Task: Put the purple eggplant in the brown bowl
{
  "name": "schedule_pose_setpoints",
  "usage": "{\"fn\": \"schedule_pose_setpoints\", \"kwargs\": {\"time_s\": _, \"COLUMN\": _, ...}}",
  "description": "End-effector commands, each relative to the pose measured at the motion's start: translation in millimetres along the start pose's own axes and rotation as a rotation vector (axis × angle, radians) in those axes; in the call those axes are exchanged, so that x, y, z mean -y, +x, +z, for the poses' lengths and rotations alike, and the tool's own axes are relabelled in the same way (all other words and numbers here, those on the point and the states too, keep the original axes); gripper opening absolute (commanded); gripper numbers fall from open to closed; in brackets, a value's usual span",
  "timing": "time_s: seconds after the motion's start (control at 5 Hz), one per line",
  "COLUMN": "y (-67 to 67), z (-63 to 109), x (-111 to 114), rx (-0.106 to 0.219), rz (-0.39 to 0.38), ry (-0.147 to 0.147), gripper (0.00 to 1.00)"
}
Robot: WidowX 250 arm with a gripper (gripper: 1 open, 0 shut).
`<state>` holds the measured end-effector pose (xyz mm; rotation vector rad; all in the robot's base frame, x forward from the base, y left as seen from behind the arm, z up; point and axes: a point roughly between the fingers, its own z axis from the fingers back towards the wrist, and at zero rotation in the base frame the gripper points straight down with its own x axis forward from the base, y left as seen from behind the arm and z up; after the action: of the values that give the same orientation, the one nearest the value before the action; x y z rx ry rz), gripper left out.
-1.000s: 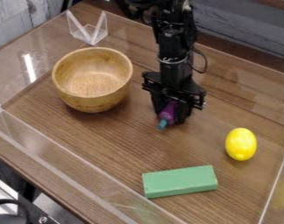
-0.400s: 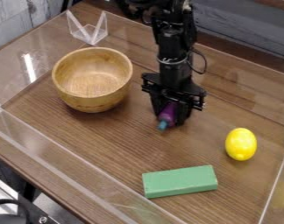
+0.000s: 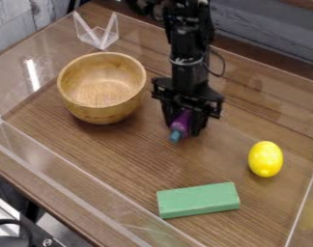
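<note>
one wooden bowl [image 3: 102,104], one purple eggplant [image 3: 183,123], one yellow lemon [image 3: 265,158], one green block [image 3: 198,200], one robot arm [image 3: 187,48]

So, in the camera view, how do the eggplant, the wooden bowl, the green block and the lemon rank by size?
1. Brown bowl
2. Green block
3. Yellow lemon
4. Purple eggplant, going by its visible part; the gripper partly hides it, so its place against the lemon is unsure.

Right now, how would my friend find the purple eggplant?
Find the round light-brown wooden bowl. Just right of it in the picture, look under the black robot gripper. The small glossy eggplant there is purple, unlike the yellow lemon.
</note>
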<state>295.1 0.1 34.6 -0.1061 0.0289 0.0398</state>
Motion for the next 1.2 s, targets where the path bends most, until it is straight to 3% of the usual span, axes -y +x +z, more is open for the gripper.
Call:
{"fn": "schedule_pose_setpoints", "kwargs": {"time_s": 0.0, "y": 6.4, "z": 33.8, "x": -3, "rx": 0.077, "rz": 0.010, "ry": -0.007, "gripper": 0.00}}
{"fn": "schedule_pose_setpoints", "kwargs": {"time_s": 0.4, "y": 8.3, "z": 72.5, "x": -22, "rx": 0.126, "rz": 0.054, "ry": -0.018, "gripper": 0.00}}
{"fn": "schedule_pose_setpoints", "kwargs": {"time_s": 0.6, "y": 12.1, "z": 83.8, "x": -50, "rx": 0.141, "rz": 0.080, "ry": -0.006, "gripper": 0.00}}
{"fn": "schedule_pose_setpoints", "kwargs": {"time_s": 0.8, "y": 12.9, "z": 87.9, "x": -81, "rx": 0.149, "rz": 0.097, "ry": 0.018, "gripper": 0.00}}
{"fn": "schedule_pose_setpoints", "kwargs": {"time_s": 1.0, "y": 12.7, "z": 81.1, "x": -96, "rx": 0.138, "rz": 0.108, "ry": 0.036, "gripper": 0.00}}
